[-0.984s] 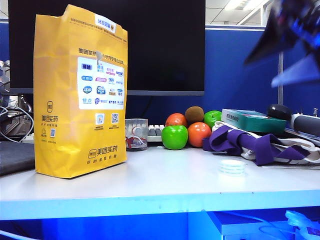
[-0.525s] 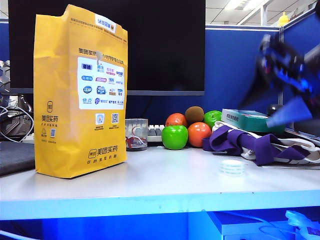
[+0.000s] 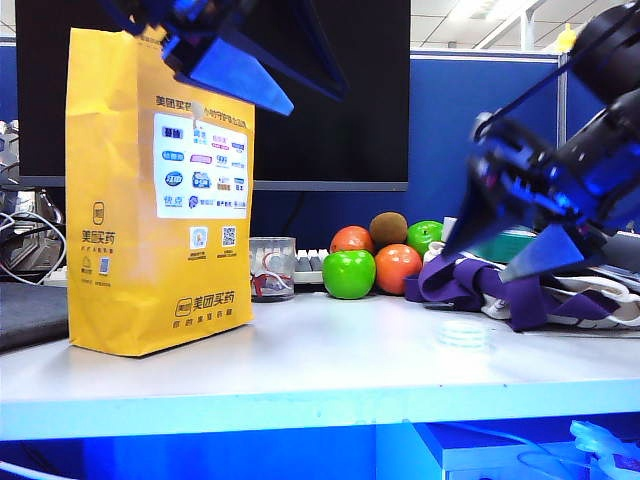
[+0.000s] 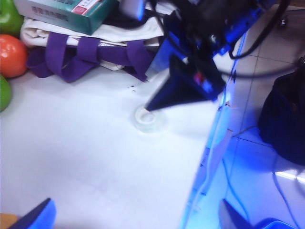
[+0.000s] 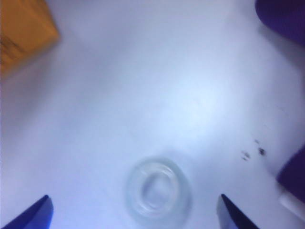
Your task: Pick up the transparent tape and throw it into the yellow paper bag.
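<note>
The transparent tape (image 3: 464, 332) lies flat on the white table (image 3: 300, 360), toward the right side of the exterior view, just in front of a heap of purple straps (image 3: 500, 290). The right gripper (image 3: 505, 245) hangs above it, tilted downward, with its two fingers spread wide and nothing between them. Its own wrist camera shows the roll (image 5: 156, 191) lying on the table between the two blue fingertips (image 5: 33, 214), not touched by either.

The yellow paper bag (image 3: 150, 190) stands upright at the left of the table, well apart from the tape. The left gripper (image 3: 245, 75) is up high near the bag's top edge, in front of a dark monitor (image 3: 340, 90). Its fingers are apart too and hold nothing; its wrist camera looks across the table at the tape (image 4: 150, 118) and at the right gripper (image 4: 183, 88) above it.

Behind the tape sit green apples (image 3: 349, 273), oranges (image 3: 397, 268) and a glass cup (image 3: 272, 268).
</note>
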You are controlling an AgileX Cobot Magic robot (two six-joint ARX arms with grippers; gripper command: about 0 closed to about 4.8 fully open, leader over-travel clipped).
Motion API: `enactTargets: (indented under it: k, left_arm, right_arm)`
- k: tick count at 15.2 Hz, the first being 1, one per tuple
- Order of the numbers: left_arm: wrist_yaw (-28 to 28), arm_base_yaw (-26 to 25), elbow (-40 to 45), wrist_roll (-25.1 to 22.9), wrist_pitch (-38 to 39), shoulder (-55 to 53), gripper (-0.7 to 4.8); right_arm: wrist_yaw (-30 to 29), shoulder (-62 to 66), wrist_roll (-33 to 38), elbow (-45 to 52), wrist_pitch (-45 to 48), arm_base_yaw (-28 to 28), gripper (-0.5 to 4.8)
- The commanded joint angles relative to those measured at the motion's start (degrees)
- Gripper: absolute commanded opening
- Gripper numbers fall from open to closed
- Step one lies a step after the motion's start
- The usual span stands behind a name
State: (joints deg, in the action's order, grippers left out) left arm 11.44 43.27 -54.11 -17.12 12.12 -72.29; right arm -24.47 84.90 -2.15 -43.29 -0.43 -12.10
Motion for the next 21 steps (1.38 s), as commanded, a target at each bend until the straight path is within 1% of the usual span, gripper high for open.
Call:
enactTargets:
  k: [1,3,7,10,12,14,15,17,21]
  left_arm:
    - [0.83,-0.04,-0.22,0.61,-2.84,-0.24,4.79]
    - [1.68,-0.09,-0.22,0.66,-4.04,-0.24,4.79]
    - [1.92,-0.09,-0.22,2.6,-5.16,-0.26,4.79]
    - [1.92,-0.09,-0.22,2.62,-5.4,-0.37,4.79]
    - [1.92,-0.09,-0.22,2.73,-5.31,-0.37,4.79]
    - [2.97,-0.09,-0.22,2.84,-4.2,-0.37,4.79]
    - [2.97,-0.09,-0.22,2.99,-2.51,-0.37,4.79]
    - [2.95,-0.09,-0.22,2.97,-0.92,-0.37,4.79]
    - [2.97,-0.09,-0.22,2.99,0.28,-0.37,4.79]
  right_arm:
    - [3.72,0.87,-2.34,-1.01,0.13,-1.25,4.79]
    - [6.03,2.67,-2.71,-1.25,0.85,-2.36,4.79]
    - [6.14,8.83,-2.49,-1.49,2.45,-2.86,4.79]
    - [6.64,11.85,-2.38,-3.48,2.4,-5.27,4.79]
    - [8.13,13.6,-2.4,-5.03,2.12,-7.1,4.79]
    - [9.64,14.78,-2.89,-5.57,1.95,-8.02,4.79]
    - [12.02,14.8,-4.33,-5.57,1.38,-8.0,4.79]
    - [13.44,14.8,-5.57,-5.57,-0.42,-7.98,4.79]
    - [15.56,14.8,-5.57,-5.57,-4.44,-8.0,4.79]
